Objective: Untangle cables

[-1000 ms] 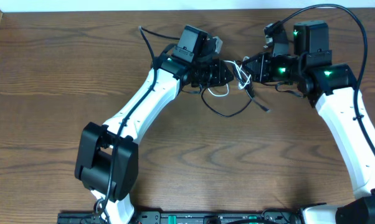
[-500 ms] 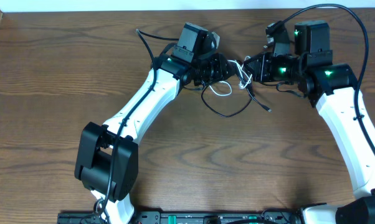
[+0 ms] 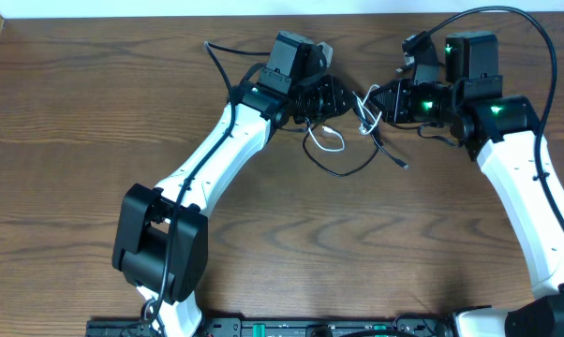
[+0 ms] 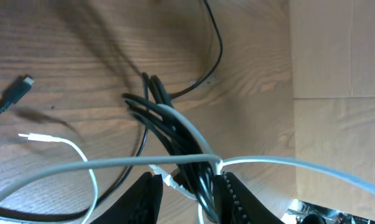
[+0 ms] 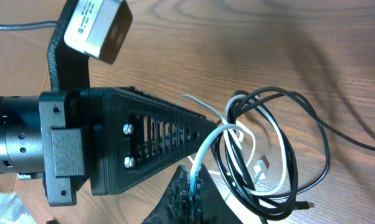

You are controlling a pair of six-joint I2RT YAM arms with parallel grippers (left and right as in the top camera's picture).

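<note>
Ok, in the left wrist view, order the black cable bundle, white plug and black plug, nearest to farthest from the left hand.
1. black cable bundle, right between the fingers of the left hand.
2. white plug, out on the left.
3. black plug, farther still, upper left.

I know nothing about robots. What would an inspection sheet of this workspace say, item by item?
Surface: brown wooden table.
Job's things: white cable and black cable are tangled together, held up between the two arms. A black loop droops to the wood.
Clutter: nothing seen.
Grippers: left claw is part open around the black cable's bundled loops, with the white cable crossing there. Right claw is shut on the white cable.
Cables: a thicker black robot wire arches over the right arm.
Surroundings: pale strip along the far edge and dark equipment at the near edge.
</note>
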